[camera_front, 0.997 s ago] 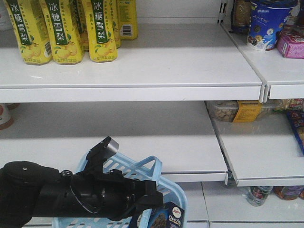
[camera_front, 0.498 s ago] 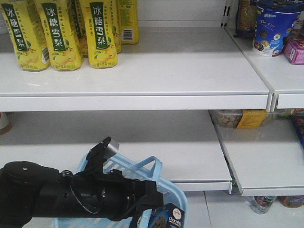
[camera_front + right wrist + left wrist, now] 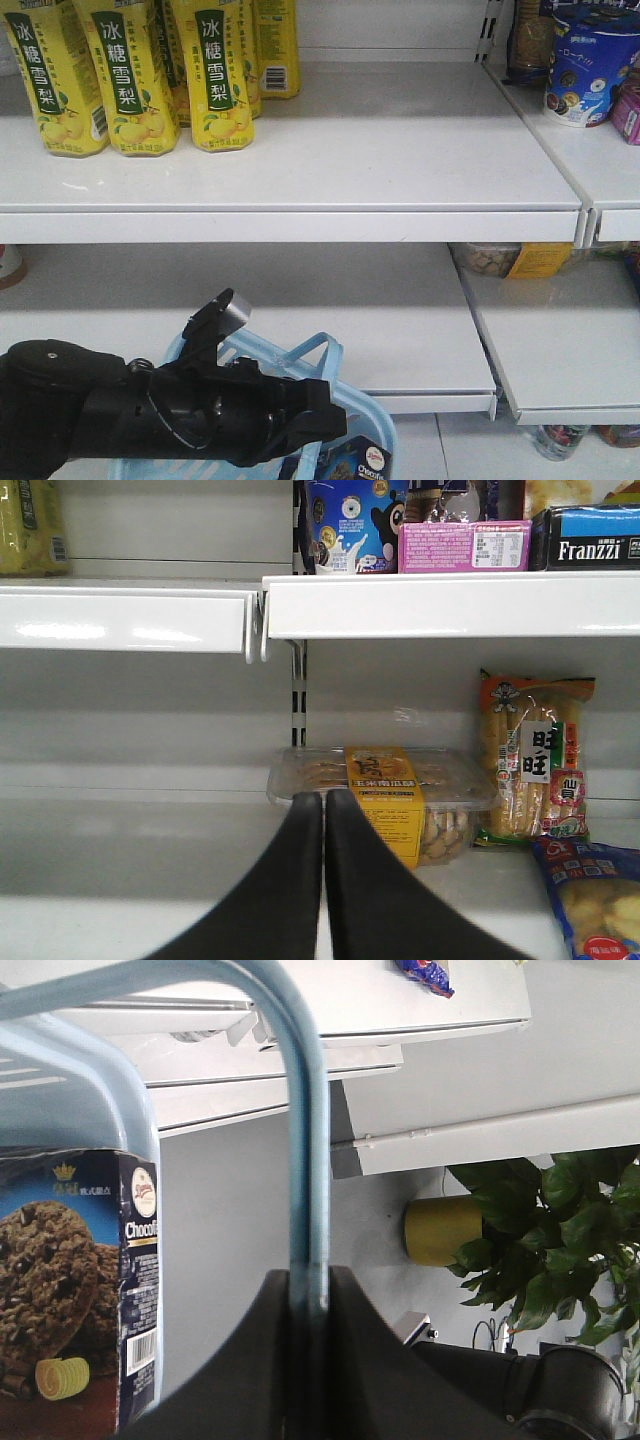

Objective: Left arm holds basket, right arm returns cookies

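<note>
My left arm (image 3: 150, 410) reaches in from the lower left in the front view. Its gripper (image 3: 310, 1278) is shut on a thin loop handle (image 3: 305, 1160) of the light blue basket (image 3: 355, 405), which hangs in front of the lower shelf. The cookies (image 3: 70, 1290), a dark navy "Chocofello" box, stand inside the basket; only their top corner (image 3: 365, 463) shows at the front view's bottom edge. My right gripper (image 3: 324, 798) is shut with nothing in it. It points at the lower right shelf and is out of the front view.
White shelves (image 3: 300, 190) carry yellow drink bottles (image 3: 130, 80) at upper left and a round blue tub (image 3: 590, 65) at upper right. Ahead of the right gripper sit a clear biscuit tray (image 3: 385, 800) and a snack pack (image 3: 535, 760). A potted plant (image 3: 560, 1230) stands behind.
The shelves have drifted down and to the right in the front view, so the view has shifted. The left arm still holds the basket in the same pose; the cookies sit slightly lower in frame.
</note>
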Robot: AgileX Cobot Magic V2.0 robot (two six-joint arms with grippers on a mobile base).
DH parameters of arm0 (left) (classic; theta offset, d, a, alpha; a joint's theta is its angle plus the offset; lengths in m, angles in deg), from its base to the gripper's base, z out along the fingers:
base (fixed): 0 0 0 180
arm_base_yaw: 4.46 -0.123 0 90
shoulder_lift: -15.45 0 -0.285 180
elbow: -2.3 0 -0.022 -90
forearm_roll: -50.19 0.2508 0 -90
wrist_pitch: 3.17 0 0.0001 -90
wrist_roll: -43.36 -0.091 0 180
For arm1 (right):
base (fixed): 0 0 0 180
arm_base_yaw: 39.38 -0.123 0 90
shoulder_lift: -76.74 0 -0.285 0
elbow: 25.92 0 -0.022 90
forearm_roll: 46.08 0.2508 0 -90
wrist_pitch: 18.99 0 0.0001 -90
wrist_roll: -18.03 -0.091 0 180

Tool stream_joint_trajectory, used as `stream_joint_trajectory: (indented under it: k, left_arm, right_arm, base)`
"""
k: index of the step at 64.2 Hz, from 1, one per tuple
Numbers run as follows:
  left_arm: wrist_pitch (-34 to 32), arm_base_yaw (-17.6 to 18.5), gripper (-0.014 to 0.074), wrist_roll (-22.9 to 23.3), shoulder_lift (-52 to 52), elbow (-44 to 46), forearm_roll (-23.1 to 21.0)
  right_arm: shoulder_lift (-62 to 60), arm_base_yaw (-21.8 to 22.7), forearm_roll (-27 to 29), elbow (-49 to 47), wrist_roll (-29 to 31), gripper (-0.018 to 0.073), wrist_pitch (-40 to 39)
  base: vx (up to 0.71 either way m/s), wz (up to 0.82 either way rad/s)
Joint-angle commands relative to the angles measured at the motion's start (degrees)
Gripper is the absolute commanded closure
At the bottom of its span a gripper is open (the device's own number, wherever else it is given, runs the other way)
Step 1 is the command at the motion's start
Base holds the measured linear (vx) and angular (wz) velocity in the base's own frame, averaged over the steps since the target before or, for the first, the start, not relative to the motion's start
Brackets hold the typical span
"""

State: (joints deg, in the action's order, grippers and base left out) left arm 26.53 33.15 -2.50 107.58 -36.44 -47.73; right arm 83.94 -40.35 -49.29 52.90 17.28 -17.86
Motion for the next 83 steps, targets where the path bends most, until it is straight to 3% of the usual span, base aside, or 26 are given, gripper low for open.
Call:
stream_joint_trajectory:
  k: [1, 51, 64, 73, 83]
  left_arm:
    - [1.80, 0.04, 0.0603, -0.93, -2.35, 1.71, -2.76]
    - [1.80, 0.04, 0.0603, -0.93, -2.35, 1.71, -2.76]
    - [1.80, 0.04, 0.0603, -0.93, -2.35, 1.71, -2.76]
    - [1.80, 0.04, 0.0603, -0.93, -2.35, 1.71, -2.76]
    - [1.80, 0.04, 0.0603, -0.93, -2.35, 1.71, -2.76]
  right_arm:
    - [-0.70, 0.29, -0.05, 0.14, 0.21, 0.0567, -4.35]
    - [-0.70, 0.29, -0.05, 0.14, 0.21, 0.0567, -4.19]
    - [-0.70, 0.29, 1.57, -0.80, -1.54, 0.0567, -8.72]
    - [0.40, 0.29, 1.57, -6.08, -1.54, 0.0567, -3.58]
    - [7.47, 0.29, 1.31, -13.80, -1.66, 0.0567, 7.98]
  base:
    - [0.00, 0.01]
    - [0.00, 0.00]
    - [0.00, 0.00]
    - [0.00, 0.00]
    - [0.00, 0.00]
